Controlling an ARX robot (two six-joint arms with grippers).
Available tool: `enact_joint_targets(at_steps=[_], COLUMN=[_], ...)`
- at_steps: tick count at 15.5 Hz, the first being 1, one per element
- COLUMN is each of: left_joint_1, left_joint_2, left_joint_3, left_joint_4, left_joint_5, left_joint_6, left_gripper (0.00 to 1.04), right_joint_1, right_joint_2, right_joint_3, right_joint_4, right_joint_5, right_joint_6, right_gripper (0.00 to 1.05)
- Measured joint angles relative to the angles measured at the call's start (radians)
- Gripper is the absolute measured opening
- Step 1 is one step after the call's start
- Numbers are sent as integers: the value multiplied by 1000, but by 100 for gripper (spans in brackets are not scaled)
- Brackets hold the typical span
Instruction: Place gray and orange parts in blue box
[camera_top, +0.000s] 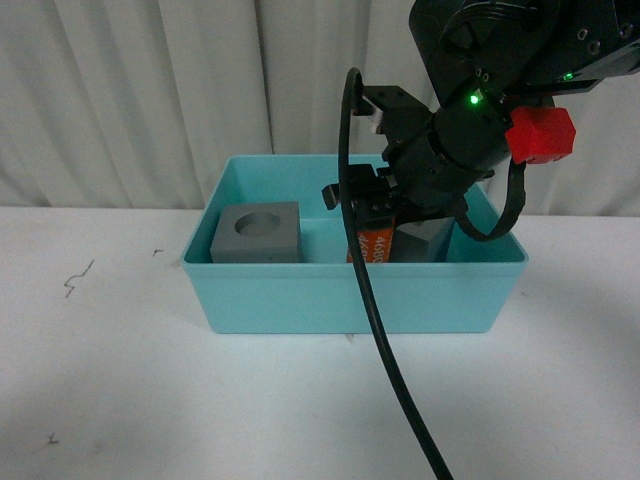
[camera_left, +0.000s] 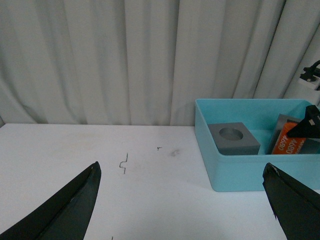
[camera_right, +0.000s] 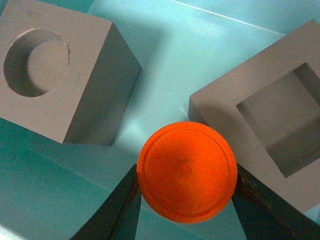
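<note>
Front view: right pincer (camera_top: 378, 232) reaches down into the blue box (camera_top: 355, 292) on the white counter (camera_top: 120, 380), pinching the orange cylinder (camera_top: 374, 245) beside a partly hidden gray cube (camera_top: 420, 240); the round-recess cube (camera_top: 258, 233) sits at the box's other end. Left wrist view: left pincer (camera_left: 182, 200) hangs spread over bare counter, well apart from the box. Right wrist view: both fingers (camera_right: 117, 210) press the cylinder's sides, square-recess cube (camera_right: 270, 135) just beside it, round-recess cube apart.

Front cam faced the box (camera_top: 355, 295) head-on, left wrist saw it obliquely from afar, right wrist looked straight down inside it.
</note>
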Motion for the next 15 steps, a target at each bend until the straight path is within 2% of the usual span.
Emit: enact_joint_targets(at_steps=[5, 6, 10, 13, 15], left_joint_1=[0, 0, 0, 0, 0], left_joint_2=[0, 0, 0, 0, 0], left_joint_3=[0, 0, 0, 0, 0], left_joint_4=[0, 0, 0, 0, 0], left_joint_5=[0, 0, 0, 0, 0], left_joint_6=[0, 0, 0, 0, 0], left_gripper=[98, 98, 98, 98, 98], right_joint_1=[-1, -1, -14, -14, -18], right_joint_2=[2, 2, -5, -96, -190], right_joint_3=[11, 11, 10, -42, -77], right_joint_4=[-7, -9, 0, 64, 175], right_joint_5=[0, 0, -5, -48, 17], right_joint_6=[1, 1, 2, 30, 68], right_gripper=[100, 97, 98, 98, 98])
